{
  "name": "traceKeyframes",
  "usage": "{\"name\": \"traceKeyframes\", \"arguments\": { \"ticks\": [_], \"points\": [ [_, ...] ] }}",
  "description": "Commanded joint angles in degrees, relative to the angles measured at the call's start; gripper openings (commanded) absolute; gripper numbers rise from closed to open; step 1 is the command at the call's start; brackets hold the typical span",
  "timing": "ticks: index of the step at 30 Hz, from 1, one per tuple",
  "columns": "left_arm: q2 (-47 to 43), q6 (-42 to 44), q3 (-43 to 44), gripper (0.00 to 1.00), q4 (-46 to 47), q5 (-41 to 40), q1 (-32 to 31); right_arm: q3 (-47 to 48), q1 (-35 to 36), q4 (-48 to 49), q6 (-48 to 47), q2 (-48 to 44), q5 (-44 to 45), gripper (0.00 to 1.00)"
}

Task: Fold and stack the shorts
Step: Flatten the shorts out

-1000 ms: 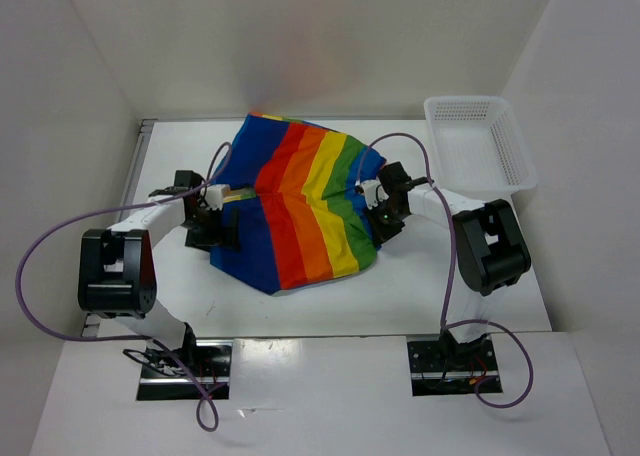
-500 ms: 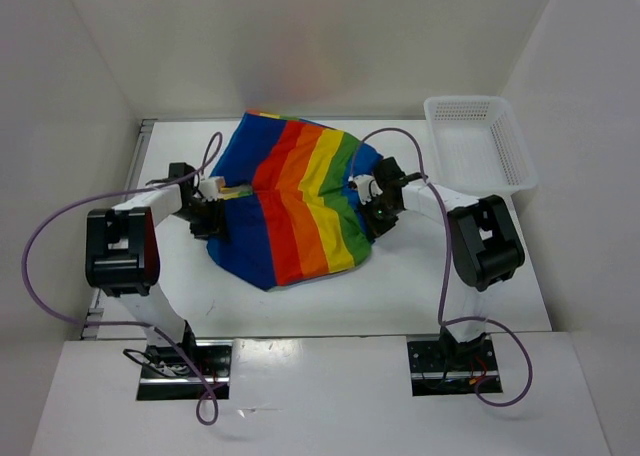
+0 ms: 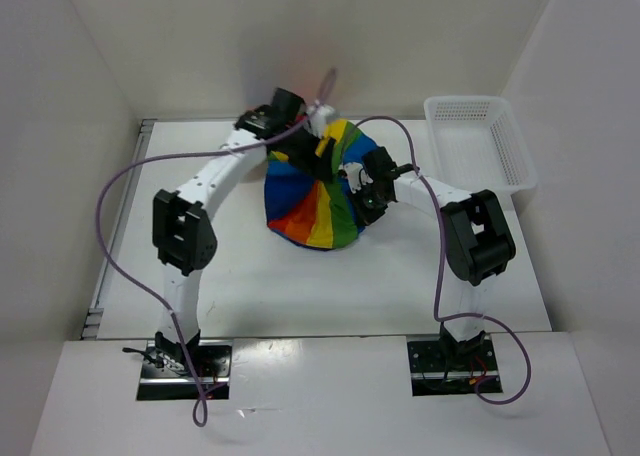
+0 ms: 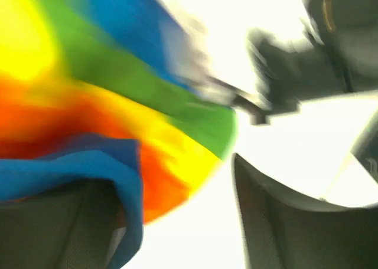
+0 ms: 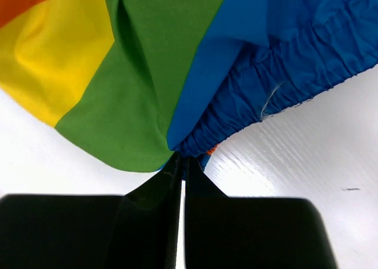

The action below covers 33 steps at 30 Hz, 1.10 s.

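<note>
The rainbow-striped shorts (image 3: 310, 201) lie bunched in a fan shape mid-table. My right gripper (image 3: 358, 181) is shut on their right edge. In the right wrist view its closed tips (image 5: 182, 158) pinch the gathered blue waistband of the shorts (image 5: 147, 74). My left arm reaches across to the back centre, and its gripper (image 3: 322, 134) hovers over the top of the bunch. The left wrist view is blurred. There the left gripper (image 4: 177, 186) has its jaws wide apart with bare table between them. A blue fold of the shorts (image 4: 88, 92) drapes over the left finger (image 4: 59, 222).
A white mesh basket (image 3: 512, 146) stands at the back right. White walls close in the table at the back and on both sides. The right arm's dark wrist (image 4: 331, 51) shows close by in the left wrist view.
My left arm swung from the left side to the back centre, dragging the shorts' left part over to the right. The spread shorts became a bunch. The right gripper stayed shut.
</note>
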Motion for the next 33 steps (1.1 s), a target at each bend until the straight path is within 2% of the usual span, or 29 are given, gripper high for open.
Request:
{"name": "traceKeyframes", "arguments": {
  "ticks": [1,2,4,7,11,14,15,17,18,22,25,26,27,29,33],
  "points": [
    [3.5,0.1,-3.1,0.83,-13.4,2.5,-0.2,0.8,0.5,1.7,-1.4,-0.1,2.5,0.00],
    [2.3,0.1,-3.1,0.85,-13.4,4.5,0.5,0.8,0.5,1.7,-1.4,-0.1,2.5,0.00],
    [-1.8,0.1,-3.1,0.99,-13.4,6.2,1.1,-0.5,0.5,1.7,-1.4,-0.1,1.3,0.00],
    [-7.0,0.1,-2.4,0.99,-12.3,8.2,1.1,-1.2,0.5,1.7,-1.4,-0.1,0.7,0.00],
    [-10.8,0.1,1.8,0.99,-12.3,10.6,4.1,-1.8,0.5,0.6,-2.8,-0.1,1.4,0.00],
    [-12.5,0.1,-0.8,0.99,-11.7,7.7,9.6,-2.4,0.5,0.6,-3.4,-0.1,1.4,0.00],
    [-13.0,0.1,-6.4,0.99,-9.9,5.2,14.0,-2.4,0.5,0.6,-3.9,-0.1,1.4,0.00],
    [-13.7,0.1,-12.6,0.99,-8.5,3.7,19.3,-2.4,0.5,0.6,-3.9,-0.1,1.4,0.00],
    [-13.7,0.1,-14.8,0.99,-8.5,3.7,24.5,-2.4,0.5,0.6,-3.9,-0.1,1.4,0.00],
    [-12.0,0.1,-21.4,0.99,-10.4,3.0,31.9,-1.8,0.5,0.1,-5.0,1.0,1.4,0.00],
    [-12.5,0.1,-29.4,0.99,-9.8,5.7,31.7,-1.3,0.5,-0.5,-5.6,2.2,0.1,0.00],
    [-13.2,0.1,-34.9,0.99,-4.9,5.7,30.7,-1.3,0.5,-1.1,-5.6,2.2,0.1,0.00],
    [-12.6,0.1,-36.8,0.99,-2.8,4.7,29.4,-1.3,0.5,-1.1,-5.6,2.8,0.1,0.00],
    [-11.5,0.1,-37.8,0.99,2.2,5.2,25.3,-0.8,0.5,-1.6,-6.4,2.8,0.1,0.00],
    [-5.6,0.1,-36.0,0.99,11.0,6.8,24.0,-0.8,0.5,-1.6,-7.0,2.8,0.7,0.00]
  ]
}}
